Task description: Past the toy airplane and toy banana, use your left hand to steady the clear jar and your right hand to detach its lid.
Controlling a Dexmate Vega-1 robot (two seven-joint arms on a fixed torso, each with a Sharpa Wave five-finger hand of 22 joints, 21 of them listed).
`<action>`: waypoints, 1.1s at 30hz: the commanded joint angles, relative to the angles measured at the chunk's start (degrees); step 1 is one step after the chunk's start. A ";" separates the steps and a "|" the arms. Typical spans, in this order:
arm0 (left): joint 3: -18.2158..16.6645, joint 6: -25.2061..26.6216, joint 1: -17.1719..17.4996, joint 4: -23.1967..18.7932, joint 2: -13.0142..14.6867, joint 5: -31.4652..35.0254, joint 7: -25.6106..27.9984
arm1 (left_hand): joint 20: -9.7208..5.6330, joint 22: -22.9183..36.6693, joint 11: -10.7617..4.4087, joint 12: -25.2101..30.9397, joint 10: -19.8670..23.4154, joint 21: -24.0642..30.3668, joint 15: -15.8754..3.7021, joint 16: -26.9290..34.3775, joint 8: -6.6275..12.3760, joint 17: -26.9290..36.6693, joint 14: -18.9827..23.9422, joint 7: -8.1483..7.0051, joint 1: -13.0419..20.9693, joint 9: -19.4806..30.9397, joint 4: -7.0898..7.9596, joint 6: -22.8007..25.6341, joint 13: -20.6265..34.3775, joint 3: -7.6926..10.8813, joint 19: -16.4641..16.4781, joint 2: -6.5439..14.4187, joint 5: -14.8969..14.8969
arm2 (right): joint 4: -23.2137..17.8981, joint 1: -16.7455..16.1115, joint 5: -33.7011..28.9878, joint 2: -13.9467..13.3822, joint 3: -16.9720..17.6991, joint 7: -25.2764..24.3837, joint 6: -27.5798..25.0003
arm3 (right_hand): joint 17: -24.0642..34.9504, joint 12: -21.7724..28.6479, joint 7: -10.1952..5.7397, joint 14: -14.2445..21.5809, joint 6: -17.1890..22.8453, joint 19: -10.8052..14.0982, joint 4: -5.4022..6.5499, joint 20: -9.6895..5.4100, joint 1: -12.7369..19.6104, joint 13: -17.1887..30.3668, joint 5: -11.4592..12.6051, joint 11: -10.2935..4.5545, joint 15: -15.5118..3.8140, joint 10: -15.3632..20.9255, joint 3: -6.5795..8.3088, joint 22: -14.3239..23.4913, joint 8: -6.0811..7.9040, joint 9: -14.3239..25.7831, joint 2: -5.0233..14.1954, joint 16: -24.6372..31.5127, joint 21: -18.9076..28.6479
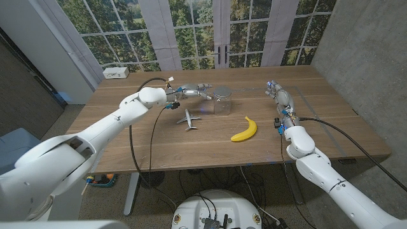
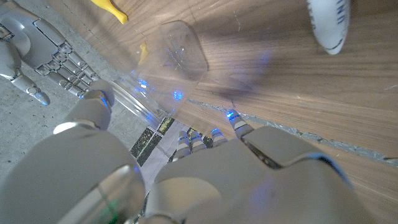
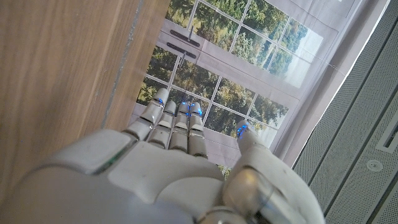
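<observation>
Nearest the head camera, two white arms are seen entering from the bottom corners of the frame. At left of centre, the left hand (image 1: 191,91) is recorded reaching toward the clear jar (image 1: 222,101), which stands upright in the upper middle of the frame, beyond the toy airplane (image 1: 187,119) and the toy banana (image 1: 245,130). In the left wrist view the left hand (image 2: 186,174) is seen with thumb and fingers spread at the near edge of the clear jar (image 2: 168,62); whether the glass is actually touched cannot be told, so a firm hold is not logged. The lid (image 1: 222,93) is noted on top of the jar, not yet detached. At right of frame, the right hand (image 1: 280,97) is seen well apart from the jar, near the table's (image 1: 331,133) right side; in the right wrist view its fingers (image 3: 177,127) are extended and close together, with nothing held. The jar lies to picture left of the right hand, at about the same depth, its long axis vertical; the left hand is the nearer. It is judged that a leftward traverse of the right hand to above the lid is needed.
</observation>
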 commanded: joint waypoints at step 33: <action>4.35 -7.69 -5.61 17.00 -8.74 0.24 -4.18 | -1.32 0.08 0.01 0.97 2.19 -2.37 -1.43 1.00 0.60 0.06 2.79 1.36 5.31 0.48 0.05 -2.72 0.25 -2.44 3.24 0.65 0.20 | -1.66 -2.09 -0.95 0.08 1.22 -1.72 0.37 | 0.06 0.47 0.36 0.73 1.04 0.88 -0.53 0.01 -0.90 0.25 -0.03 0.29 -0.12 0.81 -0.47 0.27 0.06 0.23 0.17 0.65 -0.83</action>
